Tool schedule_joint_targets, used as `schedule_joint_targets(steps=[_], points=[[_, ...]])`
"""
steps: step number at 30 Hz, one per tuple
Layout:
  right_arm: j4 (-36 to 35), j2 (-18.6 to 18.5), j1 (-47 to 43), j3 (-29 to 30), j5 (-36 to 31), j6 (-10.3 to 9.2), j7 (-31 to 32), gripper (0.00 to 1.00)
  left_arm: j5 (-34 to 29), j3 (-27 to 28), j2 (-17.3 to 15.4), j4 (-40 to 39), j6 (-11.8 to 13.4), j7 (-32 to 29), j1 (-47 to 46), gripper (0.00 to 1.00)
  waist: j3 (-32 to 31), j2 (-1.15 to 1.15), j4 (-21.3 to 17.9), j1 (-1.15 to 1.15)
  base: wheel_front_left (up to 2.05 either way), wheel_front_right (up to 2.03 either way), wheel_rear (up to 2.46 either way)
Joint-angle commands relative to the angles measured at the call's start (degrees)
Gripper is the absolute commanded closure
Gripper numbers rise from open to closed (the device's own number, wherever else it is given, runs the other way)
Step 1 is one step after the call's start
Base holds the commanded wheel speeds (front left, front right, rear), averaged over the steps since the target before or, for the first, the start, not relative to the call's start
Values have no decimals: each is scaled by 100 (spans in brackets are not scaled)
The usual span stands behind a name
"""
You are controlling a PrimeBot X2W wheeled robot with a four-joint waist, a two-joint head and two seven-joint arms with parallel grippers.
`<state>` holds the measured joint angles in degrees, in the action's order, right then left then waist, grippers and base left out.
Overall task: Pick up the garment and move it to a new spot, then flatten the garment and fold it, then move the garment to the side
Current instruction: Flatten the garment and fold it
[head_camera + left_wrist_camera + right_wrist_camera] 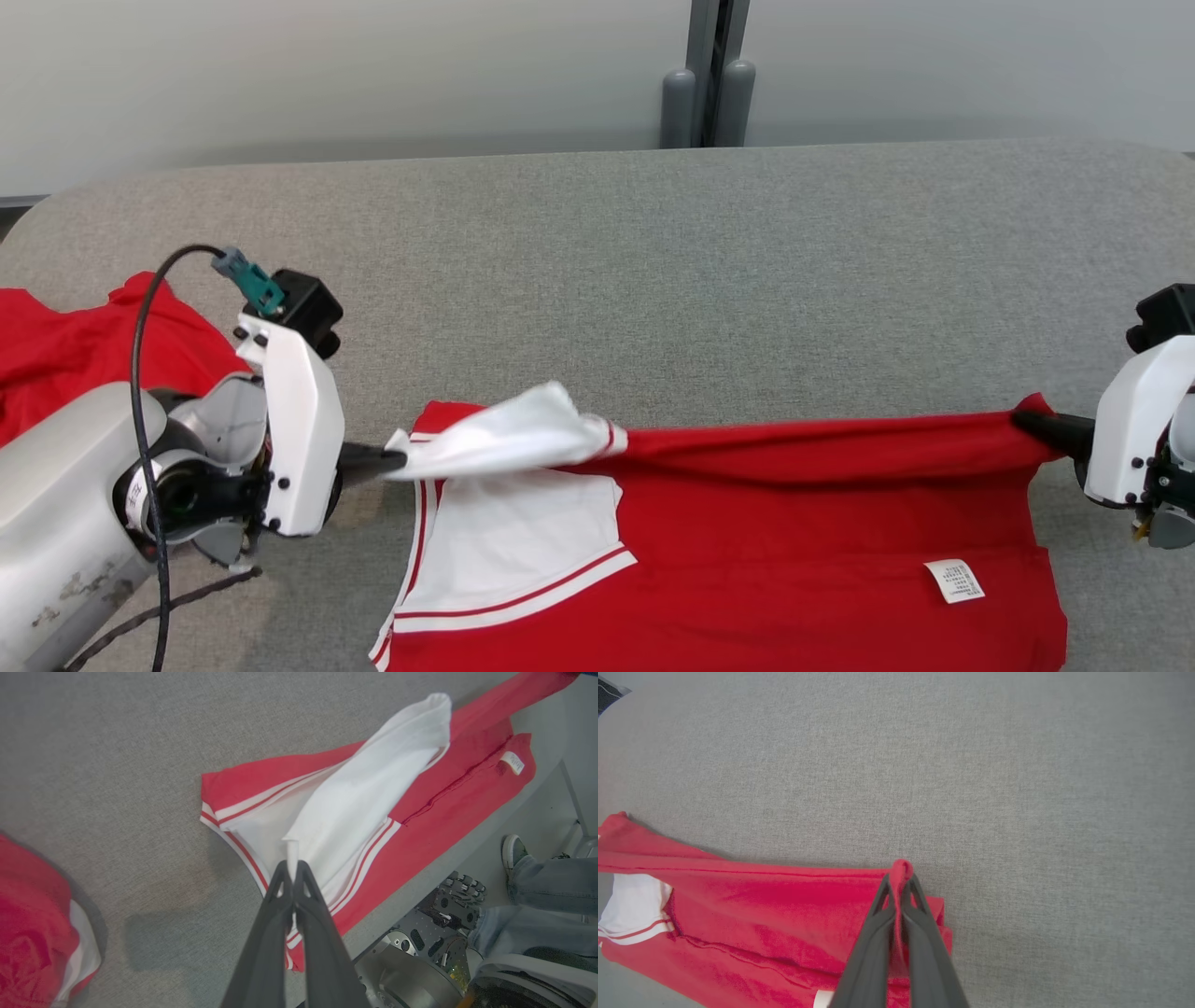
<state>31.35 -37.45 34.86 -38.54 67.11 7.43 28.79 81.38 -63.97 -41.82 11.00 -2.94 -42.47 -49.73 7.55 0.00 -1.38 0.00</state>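
Observation:
The garment (794, 523) is a red shirt with white, red-striped sleeves, lying along the near edge of the grey table (653, 280). My left gripper (397, 459) is shut on the tip of a white sleeve (369, 788), which it holds lifted and stretched off the cloth. At the far right, my right gripper (1027, 422) is shut on a red corner of the garment (901, 868), raised slightly. A taut red fold runs between the two grips. A white care label (954, 580) shows on the lower right of the shirt.
A second red and white garment (75, 345) lies bunched at the table's left edge, behind my left arm. A person's jeans and shoe (537, 891) stand on the floor past the table's near edge, beside my base (420, 970). A grey post (707, 75) rises behind the table.

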Motion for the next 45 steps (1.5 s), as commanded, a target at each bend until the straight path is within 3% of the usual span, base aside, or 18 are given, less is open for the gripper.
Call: schedule_joint_targets(steps=[1, 16, 25, 42, 43, 45], points=[[-93, -50, -47, -17, 50, 12, 185, 100, 59, -34, -53, -34, 50, -89, 105, 100, -15, 0, -21, 0, 0, 0, 0], [-566, -204, -447, 83, 25, 12, 1232, 100, 341, -209, -308, -474, 332, -564, 393, 100, 24, 0, -66, 0, 0, 0, 0], [-854, -323, -622, 146, -68, 12, 1744, 100, 495, -241, -324, -565, 365, -650, 531, 100, 7, 0, -94, 0, 0, 0, 0], [-1037, -212, -845, 427, -370, 12, 1916, 100, 684, -377, -255, -644, 438, -862, 768, 100, -11, 0, -154, 0, 0, 0, 0], [-1042, -202, -856, 440, -388, 12, 1924, 100, 706, -387, -236, -640, 437, -871, 802, 100, -14, 0, -157, 0, 0, 0, 0], [-1054, -186, -859, 472, -418, 12, 1933, 83, 719, -402, -220, -641, 446, -881, 848, 100, -19, 0, -161, 0, 0, 0, 0]])
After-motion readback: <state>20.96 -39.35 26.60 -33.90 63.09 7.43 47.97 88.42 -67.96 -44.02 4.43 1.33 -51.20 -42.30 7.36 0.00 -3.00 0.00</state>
